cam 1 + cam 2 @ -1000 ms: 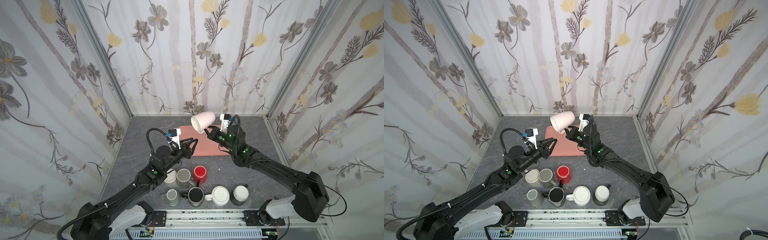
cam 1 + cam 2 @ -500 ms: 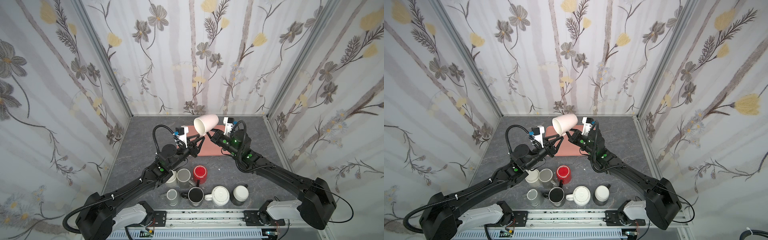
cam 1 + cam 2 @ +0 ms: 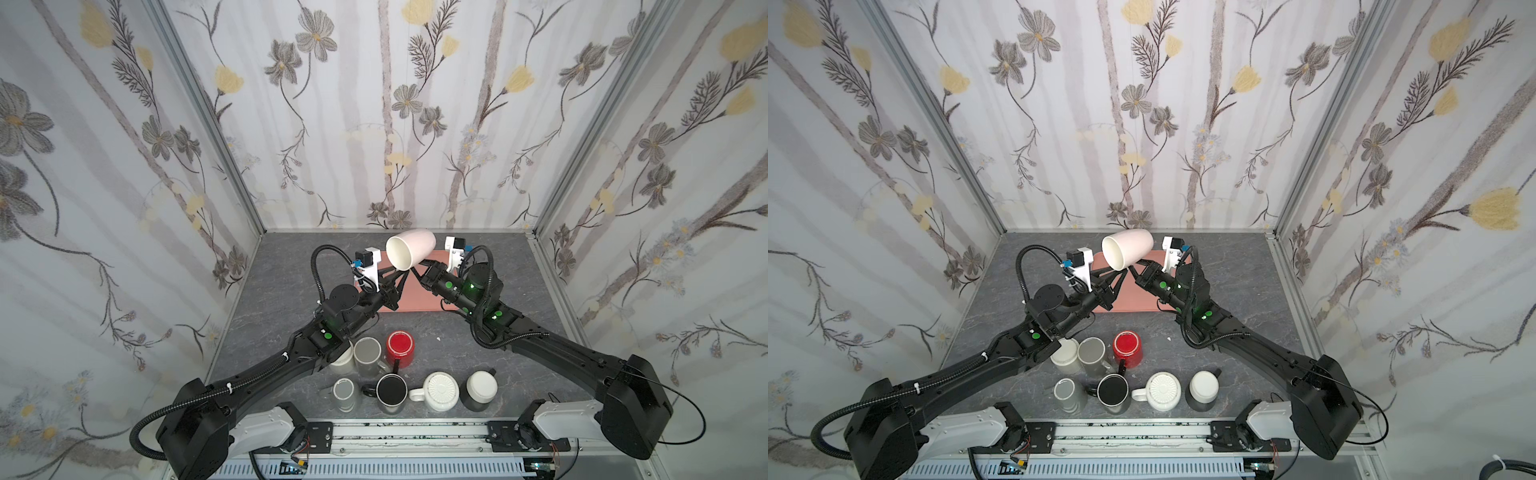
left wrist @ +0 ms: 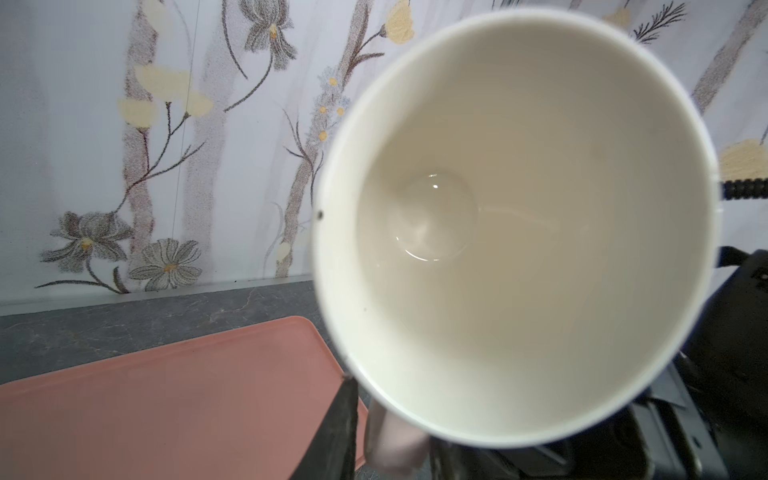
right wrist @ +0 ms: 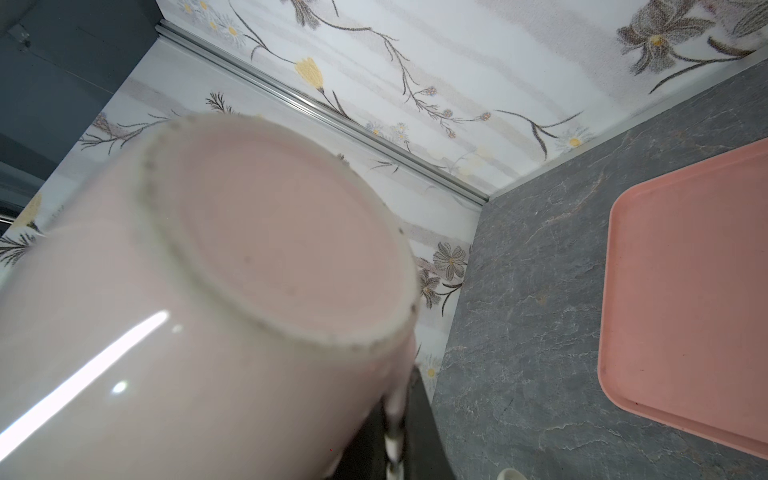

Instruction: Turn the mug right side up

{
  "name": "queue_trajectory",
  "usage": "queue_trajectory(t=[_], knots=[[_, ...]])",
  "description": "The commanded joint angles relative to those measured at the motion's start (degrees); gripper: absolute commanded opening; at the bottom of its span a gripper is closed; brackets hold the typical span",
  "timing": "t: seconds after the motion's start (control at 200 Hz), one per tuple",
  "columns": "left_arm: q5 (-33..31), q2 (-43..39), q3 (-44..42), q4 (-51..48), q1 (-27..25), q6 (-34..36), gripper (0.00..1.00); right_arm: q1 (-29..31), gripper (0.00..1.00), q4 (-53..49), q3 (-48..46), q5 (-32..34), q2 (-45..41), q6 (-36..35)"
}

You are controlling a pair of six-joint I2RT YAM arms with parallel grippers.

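So we count eight mugs and one tray here. The pink mug (image 3: 411,251) is up in the air above the pink tray (image 3: 419,297), tipped on its side with the open mouth facing the left arm and the base toward the right one. The right pincer (image 3: 417,269) is clenched on the mug's handle (image 4: 390,440), which hangs under the body. The left pincer (image 3: 397,272) sits at the rim from below, one finger (image 4: 343,415) tip right up against the outer edge, but we can't tell whether it has bitten down on the rim or not. The other seven mugs sit bunched at the near edge of the grey surface (image 3: 291,270). The back row has a cream mug (image 3: 341,362) partly under the left arm, a grey mug (image 3: 368,352) and a red mug (image 3: 400,346). In front are a small grey mug (image 3: 345,392), a black mug (image 3: 390,390), a white mug (image 3: 441,390) and a dark mug (image 3: 481,387) with a white base.
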Motion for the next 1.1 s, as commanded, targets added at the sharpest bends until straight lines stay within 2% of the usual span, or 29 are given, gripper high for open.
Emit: queue_trajectory(t=[0.0, 0.28, 0.385, 0.43, 0.54, 0.644, 0.714, 0.809, 1.029, 1.094], knots=[[-2.2, -0.2, 0.6, 0.4, -0.4, 1.1, 0.24, 0.4, 0.00, 7.0, -0.2, -1.4, -0.5, 1.6], [-4.6, -0.4, 1.2, 0.0, -1.1, 1.2, 0.00, 0.7, 0.00, 7.6, -2.6, -1.0, -1.5, 1.6], [-5.7, -0.4, 2.0, -1.4, -1.6, 1.7, 0.00, 0.4, 0.00, 7.3, -2.7, -1.9, -1.5, 0.6], [-6.3, -0.4, 2.5, -2.4, -1.6, 1.8, 0.00, 0.3, 0.10, 6.6, -2.5, -2.3, -1.7, 0.0], [-8.3, 0.1, 4.5, -6.2, -1.6, 2.0, 0.00, -0.4, 0.21, 4.4, -3.4, -2.3, -2.6, -1.4], [-10.0, 1.0, 6.6, -10.0, -1.4, 2.3, 0.00, -1.8, 0.44, 4.2, -6.1, -2.3, -4.4, -1.8], [-11.0, 1.9, 8.1, -12.3, -1.1, 2.7, 0.00, -2.9, 0.55, 3.4, -7.7, -2.2, -5.7, -2.0], [-12.6, 4.6, 12.6, -19.0, 0.8, 2.8, 0.00, -4.2, 0.59, 1.2, -10.4, -2.0, -7.8, -3.2], [-12.9, 23.4, 32.4, -45.0, 10.0, -0.6, 0.00, -6.7, 0.60, -5.7, -15.4, -1.3, -12.7, -7.3], [-13.0, 28.8, 37.4, -50.0, 11.9, -0.6, 0.00, -7.6, 0.60, -6.1, -17.8, -1.5, -14.2, -7.4]])
